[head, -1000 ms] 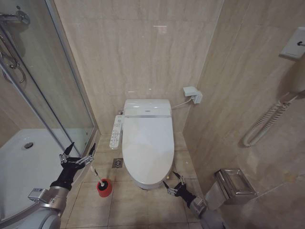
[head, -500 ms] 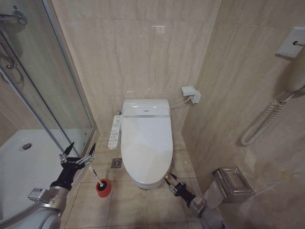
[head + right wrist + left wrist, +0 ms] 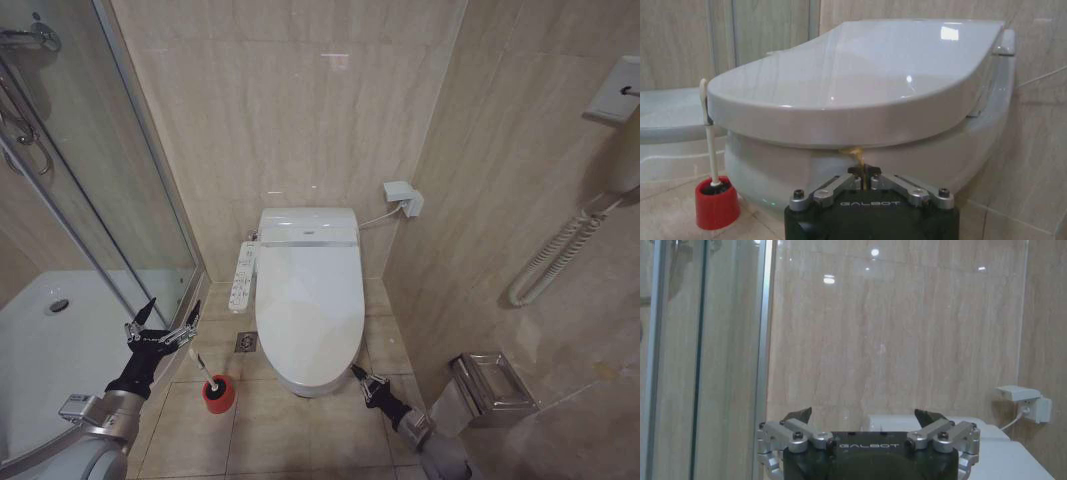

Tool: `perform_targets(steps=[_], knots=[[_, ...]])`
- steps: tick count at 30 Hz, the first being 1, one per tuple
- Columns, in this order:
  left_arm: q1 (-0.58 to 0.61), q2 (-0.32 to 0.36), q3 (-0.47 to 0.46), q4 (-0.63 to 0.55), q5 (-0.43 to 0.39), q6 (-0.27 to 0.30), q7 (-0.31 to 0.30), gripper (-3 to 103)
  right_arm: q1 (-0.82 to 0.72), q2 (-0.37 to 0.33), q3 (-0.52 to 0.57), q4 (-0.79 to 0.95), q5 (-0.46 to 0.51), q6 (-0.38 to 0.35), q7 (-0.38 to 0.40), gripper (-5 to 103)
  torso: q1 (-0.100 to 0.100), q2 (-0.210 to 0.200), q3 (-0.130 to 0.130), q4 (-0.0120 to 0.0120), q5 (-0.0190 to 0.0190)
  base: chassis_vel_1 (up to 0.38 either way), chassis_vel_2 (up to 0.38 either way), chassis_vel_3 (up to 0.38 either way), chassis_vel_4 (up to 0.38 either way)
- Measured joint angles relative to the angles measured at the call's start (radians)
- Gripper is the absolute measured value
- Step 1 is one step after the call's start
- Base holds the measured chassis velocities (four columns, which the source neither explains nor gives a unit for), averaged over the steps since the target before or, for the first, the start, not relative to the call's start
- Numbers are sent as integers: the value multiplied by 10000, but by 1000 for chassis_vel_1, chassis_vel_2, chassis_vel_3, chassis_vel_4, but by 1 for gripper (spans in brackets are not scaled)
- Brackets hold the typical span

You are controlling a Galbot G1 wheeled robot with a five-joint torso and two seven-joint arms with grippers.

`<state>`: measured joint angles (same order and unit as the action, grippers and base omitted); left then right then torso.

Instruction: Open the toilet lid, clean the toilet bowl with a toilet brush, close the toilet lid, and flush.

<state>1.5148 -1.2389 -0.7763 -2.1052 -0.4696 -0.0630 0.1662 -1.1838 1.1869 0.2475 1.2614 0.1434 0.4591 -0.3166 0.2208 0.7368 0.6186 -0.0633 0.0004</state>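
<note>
The toilet lid (image 3: pixel 308 300) (image 3: pixel 860 80) lies shut over the toilet bowl (image 3: pixel 800 165). The toilet brush (image 3: pixel 207 372) (image 3: pixel 709 135) stands in its red holder (image 3: pixel 219 394) (image 3: pixel 715 202) on the floor to the left of the bowl. My right gripper (image 3: pixel 357 373) (image 3: pixel 864 172) is shut, low at the bowl's front right, with its tips just under the lid's front rim. My left gripper (image 3: pixel 160 322) (image 3: pixel 863 416) hangs open above the floor, left of the brush and by the shower door, holding nothing.
A white control panel (image 3: pixel 243 275) juts from the toilet's left side. The glass shower door (image 3: pixel 150 200) and white shower tray (image 3: pixel 50 340) are on the left. A metal paper holder (image 3: pixel 490 385) and a corded handset (image 3: pixel 560 255) hang on the right wall. A floor drain (image 3: pixel 247 342) lies beside the bowl.
My right gripper's fingers have gone from spread to shut and moved in close under the lid's front rim. The left arm has stayed still; the head camera shifted slightly.
</note>
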Motion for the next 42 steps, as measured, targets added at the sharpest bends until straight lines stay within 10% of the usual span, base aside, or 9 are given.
perform_targets(steps=[42], knots=[[0,0,0,0,0,0,0,100,-212,491,2836,3626,1816,-1244,1491,0,-4,3,-3,1,-8,0,0,0,0]])
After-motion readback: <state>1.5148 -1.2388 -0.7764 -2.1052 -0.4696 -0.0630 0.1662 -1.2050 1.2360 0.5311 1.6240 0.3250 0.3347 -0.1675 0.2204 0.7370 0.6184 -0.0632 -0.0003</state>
